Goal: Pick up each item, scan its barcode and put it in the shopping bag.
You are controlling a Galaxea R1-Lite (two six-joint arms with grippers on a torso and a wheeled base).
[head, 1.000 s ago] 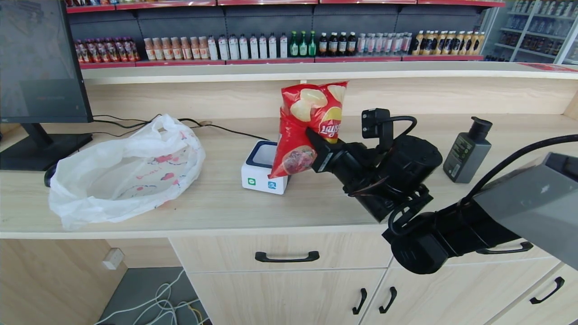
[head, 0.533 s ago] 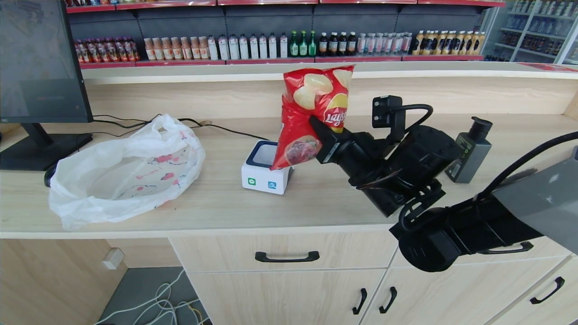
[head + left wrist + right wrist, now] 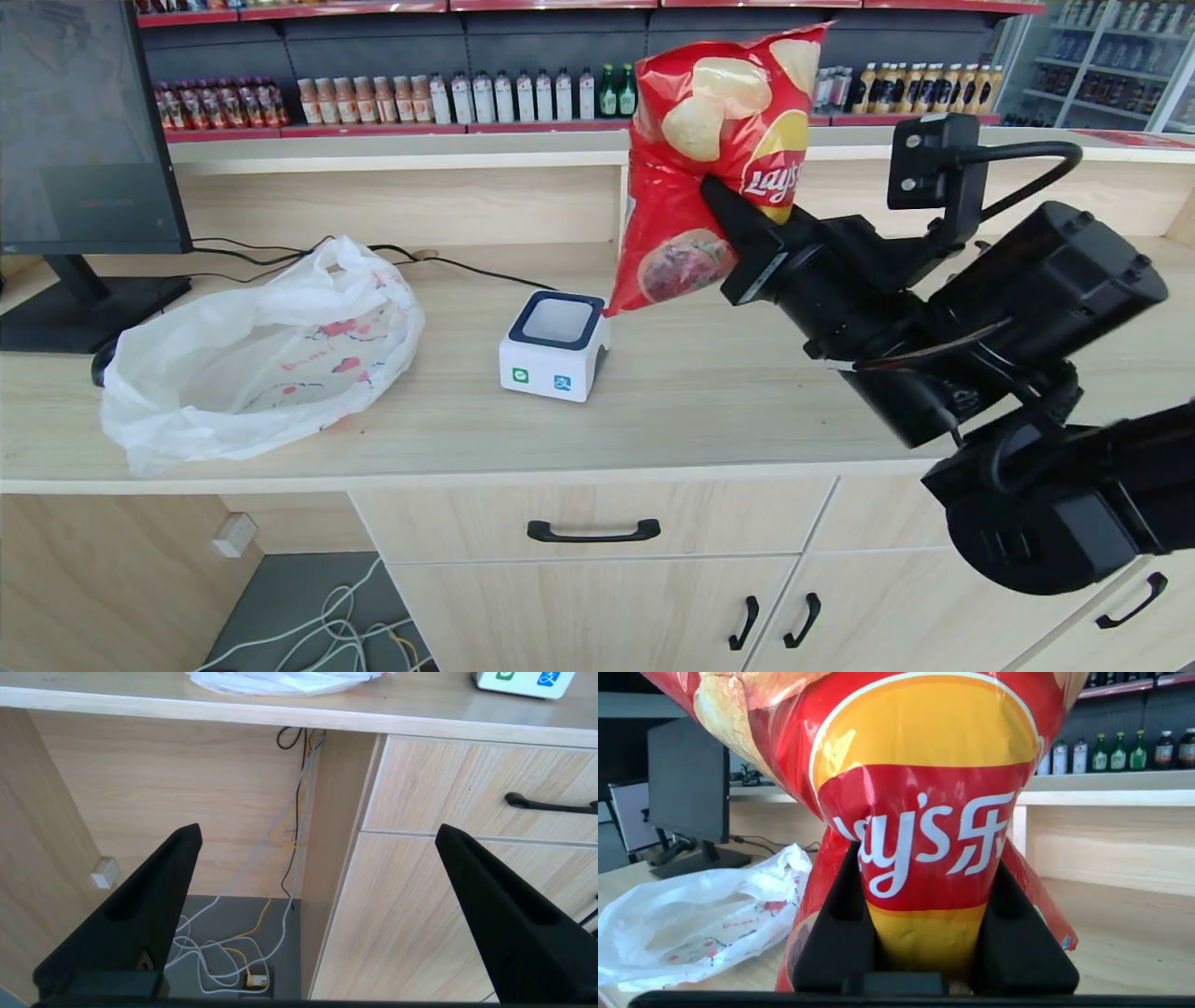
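**Chip bag held aloft over the tabletop, shopping bag lying open**

My right jaws are clenched on the red chip bag [image 3: 719, 159], which I hold in the air above the tabletop [image 3: 691, 401]. From the right wrist camera I see both black fingers [image 3: 845, 905] pressing in on the bag's yellow and red middle [image 3: 924, 812], one on each side, with the printed front facing the lens. In the head view the bag stands nearly upright, leaning a little, with its top edge up in front of the drinks shelf [image 3: 523, 93] and its lower corner hanging down close to the far right corner of the scanner [image 3: 553, 347]. I cannot tell whether that corner is directly over the scanner or slightly behind it.

The scanner, a small white box with a dark-rimmed window on top, sits on the tabletop about midway along. To its left lies the white shopping bag [image 3: 252, 355], slumped on its side with its mouth open towards me; red print shows through the plastic. It also shows in the right wrist camera [image 3: 701, 924], beyond the chip bag. A dark monitor [image 3: 79, 131] stands at the far left, with black cables running behind the shopping bag.

My left jaws are released and hold nothing. Their two fingers [image 3: 140, 915] are spread wide apart down in front of the cabinet, below the tabletop edge, looking at loose cables [image 3: 234, 952] on the floor beside a drawer front with a black handle [image 3: 551, 805].
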